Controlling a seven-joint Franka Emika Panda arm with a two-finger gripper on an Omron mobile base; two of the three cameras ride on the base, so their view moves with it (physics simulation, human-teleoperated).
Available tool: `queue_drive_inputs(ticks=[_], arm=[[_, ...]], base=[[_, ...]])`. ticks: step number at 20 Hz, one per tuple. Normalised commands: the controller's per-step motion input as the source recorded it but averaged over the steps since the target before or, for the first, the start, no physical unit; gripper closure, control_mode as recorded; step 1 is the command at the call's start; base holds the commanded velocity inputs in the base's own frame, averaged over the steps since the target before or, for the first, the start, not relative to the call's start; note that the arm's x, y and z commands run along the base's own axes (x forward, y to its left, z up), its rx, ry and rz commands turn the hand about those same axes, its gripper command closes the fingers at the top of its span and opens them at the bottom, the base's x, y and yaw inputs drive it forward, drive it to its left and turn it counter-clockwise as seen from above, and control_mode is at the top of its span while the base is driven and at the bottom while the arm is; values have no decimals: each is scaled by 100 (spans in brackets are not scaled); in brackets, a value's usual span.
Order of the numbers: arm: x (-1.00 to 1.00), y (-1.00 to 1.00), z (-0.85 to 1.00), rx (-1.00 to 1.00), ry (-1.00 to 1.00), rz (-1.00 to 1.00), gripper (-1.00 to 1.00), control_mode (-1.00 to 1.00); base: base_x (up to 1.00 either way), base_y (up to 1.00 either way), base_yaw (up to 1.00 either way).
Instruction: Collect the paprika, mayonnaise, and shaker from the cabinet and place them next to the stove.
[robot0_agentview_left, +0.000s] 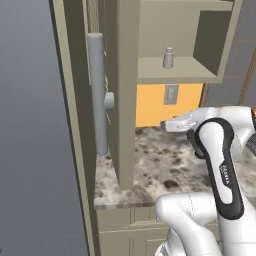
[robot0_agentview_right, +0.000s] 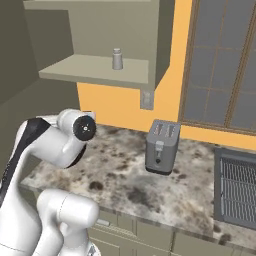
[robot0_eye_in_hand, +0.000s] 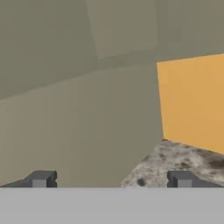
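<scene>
Left base view, L to R: cabinet (robot0_agentview_left: 125, 100) door swung open, bar handle (robot0_agentview_left: 98, 95) edge-on, then the shaker (robot0_agentview_left: 168, 58) alone on the shelf, arm's elbow low at right. Paprika and mayo aren't on that shelf, so prob. the shaker run is the step in hand. Hand view: claw (robot0_eye_in_hand: 111, 180) released, tips wide apart, empty, facing the cabinet side just above the worktop (robot0_eye_in_hand: 183, 159). Next move needs a lift and a turn up to shelf height, then tips either side of the shaker. Right base view adds a toaster (robot0_agentview_right: 162, 146) and, far right, a dark grid, maybe a rack.
</scene>
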Motion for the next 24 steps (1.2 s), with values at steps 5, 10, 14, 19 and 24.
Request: queue_drive_inputs(ticks=[5,10,14,19,24], arm=[[0,-43,63,-4,0,-36,-100,-100],[-3,-30,61,-6,-1,-32,-100,-100],[0,-21,48,-11,0,-30,-100,-100],[0,-10,40,-13,-4,-24,-100,-100],[0,-1,28,-2,-7,-7,-100,-100]], base=[[0,0,0],[0,0,0],[0,0,0],[0,0,0],[0,0,0]])
